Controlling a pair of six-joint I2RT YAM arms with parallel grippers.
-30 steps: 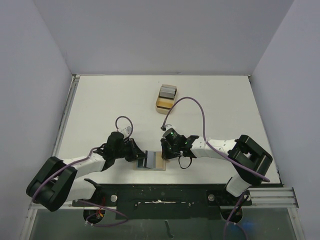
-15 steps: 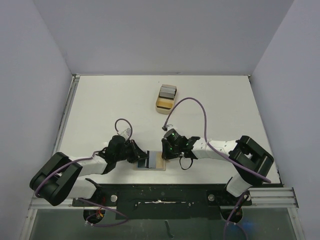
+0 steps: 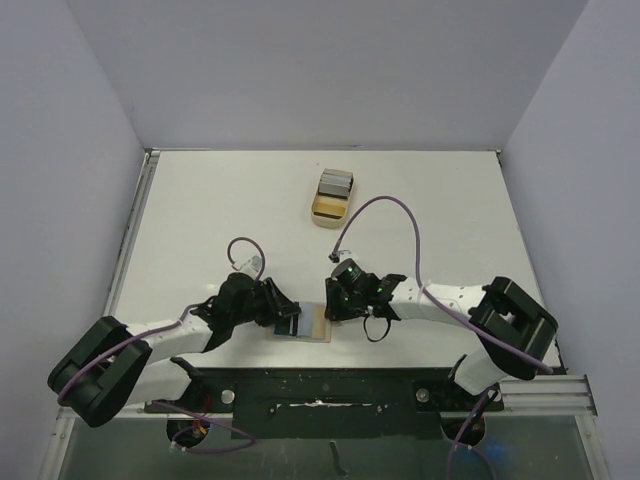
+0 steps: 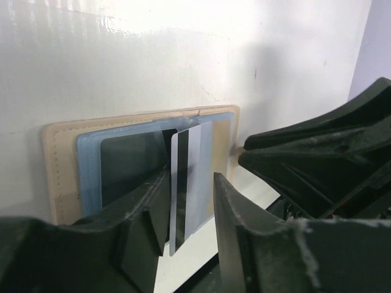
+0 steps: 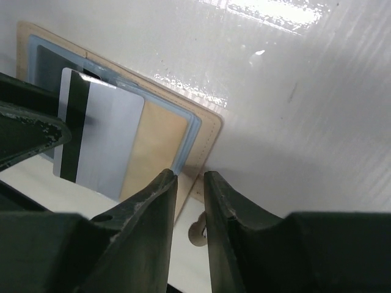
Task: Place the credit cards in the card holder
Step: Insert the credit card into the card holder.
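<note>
Over the card holder (image 4: 60,171), striped card (image 4: 190,155) between left tool's open fingers, right tool (image 5: 190,177) grip unclear

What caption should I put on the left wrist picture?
Left gripper has let go of a striped card in the open card holder.
</note>
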